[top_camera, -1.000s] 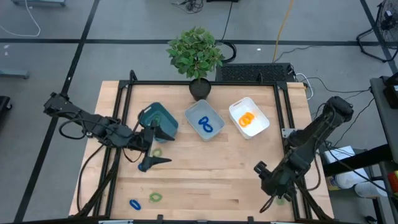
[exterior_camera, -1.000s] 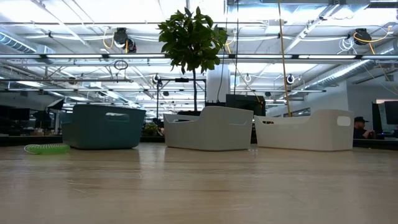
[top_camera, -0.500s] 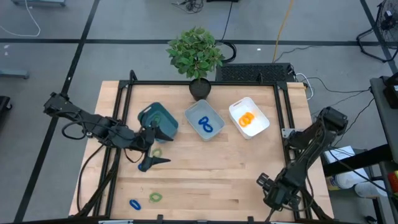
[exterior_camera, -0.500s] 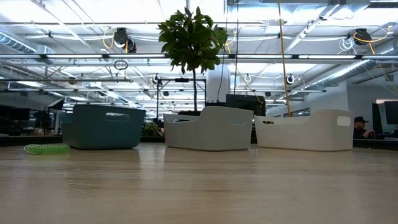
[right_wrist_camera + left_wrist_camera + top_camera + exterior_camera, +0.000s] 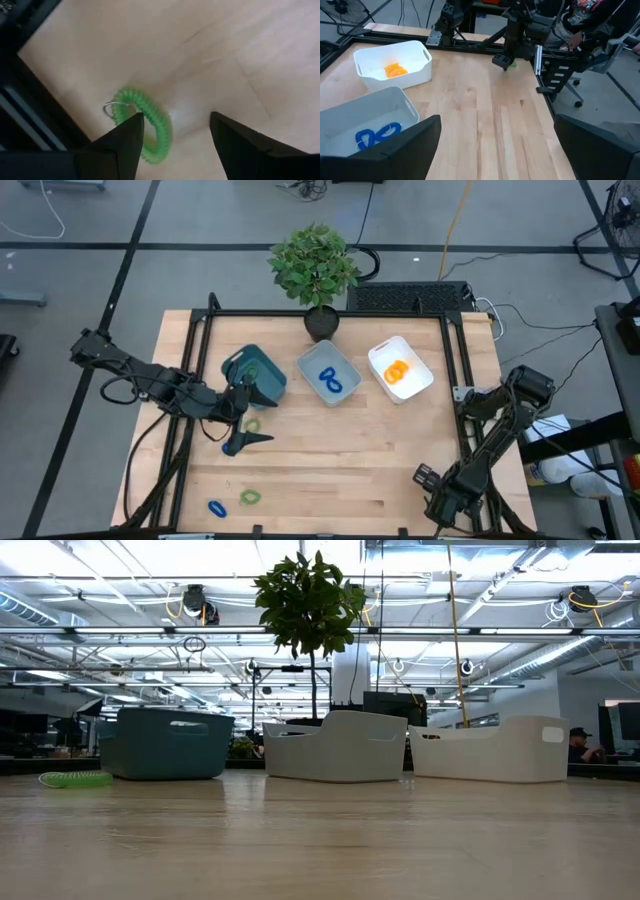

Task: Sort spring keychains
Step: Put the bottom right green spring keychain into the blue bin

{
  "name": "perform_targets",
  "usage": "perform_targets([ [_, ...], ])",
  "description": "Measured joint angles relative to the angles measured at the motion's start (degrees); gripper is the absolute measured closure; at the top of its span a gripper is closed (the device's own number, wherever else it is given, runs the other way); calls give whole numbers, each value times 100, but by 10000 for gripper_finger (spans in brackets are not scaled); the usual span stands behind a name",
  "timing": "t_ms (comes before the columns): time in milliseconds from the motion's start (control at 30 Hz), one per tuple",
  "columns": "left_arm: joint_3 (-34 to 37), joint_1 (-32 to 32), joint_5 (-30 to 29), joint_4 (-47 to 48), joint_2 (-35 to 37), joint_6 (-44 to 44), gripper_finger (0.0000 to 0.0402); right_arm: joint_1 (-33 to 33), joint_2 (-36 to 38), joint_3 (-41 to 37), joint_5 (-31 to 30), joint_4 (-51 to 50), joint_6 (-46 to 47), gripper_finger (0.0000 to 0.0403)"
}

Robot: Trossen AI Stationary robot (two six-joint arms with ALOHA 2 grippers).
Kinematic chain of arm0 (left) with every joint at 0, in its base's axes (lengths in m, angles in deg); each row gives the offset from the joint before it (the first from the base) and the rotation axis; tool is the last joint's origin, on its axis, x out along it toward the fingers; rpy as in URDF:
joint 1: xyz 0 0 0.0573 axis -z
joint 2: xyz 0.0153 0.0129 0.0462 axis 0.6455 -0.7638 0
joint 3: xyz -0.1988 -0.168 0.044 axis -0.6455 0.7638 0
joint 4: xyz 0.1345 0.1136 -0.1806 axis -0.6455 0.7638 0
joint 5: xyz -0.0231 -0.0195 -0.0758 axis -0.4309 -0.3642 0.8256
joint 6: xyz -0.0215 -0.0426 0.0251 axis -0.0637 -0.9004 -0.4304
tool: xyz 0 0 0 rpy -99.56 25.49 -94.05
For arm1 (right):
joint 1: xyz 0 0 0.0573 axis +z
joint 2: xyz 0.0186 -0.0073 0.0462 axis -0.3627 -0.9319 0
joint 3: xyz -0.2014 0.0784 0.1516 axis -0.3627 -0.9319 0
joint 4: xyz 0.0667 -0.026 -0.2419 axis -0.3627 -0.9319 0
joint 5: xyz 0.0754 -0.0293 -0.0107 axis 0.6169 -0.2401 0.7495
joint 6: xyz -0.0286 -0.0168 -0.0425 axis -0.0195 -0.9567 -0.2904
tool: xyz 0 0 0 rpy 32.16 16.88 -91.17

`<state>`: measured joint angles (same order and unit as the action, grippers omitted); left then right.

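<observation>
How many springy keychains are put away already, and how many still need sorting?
Done: two blue keychains lie in the middle bin, orange ones in the white bin. In hand: nothing yet; the right gripper is open over a green keychain at the table's near right corner. Left: that one, a green one by the left gripper, plus green and blue near the front edge.

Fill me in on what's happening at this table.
Two robot arms are sorting spring keychains by colour. The right gripper hangs open over a green keychain at the table's near right corner, not yet gripping it. The left gripper waits open beside the teal bin. Blue coils lie in the middle bin, orange ones in the white bin. A blue keychain and two more green ones remain loose.
</observation>
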<state>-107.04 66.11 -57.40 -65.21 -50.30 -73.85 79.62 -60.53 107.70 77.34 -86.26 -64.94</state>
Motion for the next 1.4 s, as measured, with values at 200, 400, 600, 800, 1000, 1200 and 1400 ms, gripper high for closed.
perform_targets([
  [200, 0, 0, 2, -1, 0, -119, 5, 257, -245, 20, -362, -49, -56, 188],
  [400, 0, 0, 2, 1, 0, -152, 5, 291, -227, 9, -573, 94, -134, 209],
  [600, 0, 0, 2, 5, 0, -215, 5, 234, -234, -1, -669, 137, -371, 310],
  [800, 0, 0, 18, 29, 0, -246, 5, -64, -240, -5, -403, 182, -178, 391],
  [1000, 0, 0, 51, 38, 0, -410, 5, -564, -124, 170, -373, -7, 413, 398],
  [1200, 0, 0, 50, 33, 2, -344, 5, -995, 590, 219, -1210, -93, 643, 401],
  [1400, 0, 0, 50, 31, 2, -348, 5, -1321, 1439, 232, -1645, -257, 1185, 402],
])
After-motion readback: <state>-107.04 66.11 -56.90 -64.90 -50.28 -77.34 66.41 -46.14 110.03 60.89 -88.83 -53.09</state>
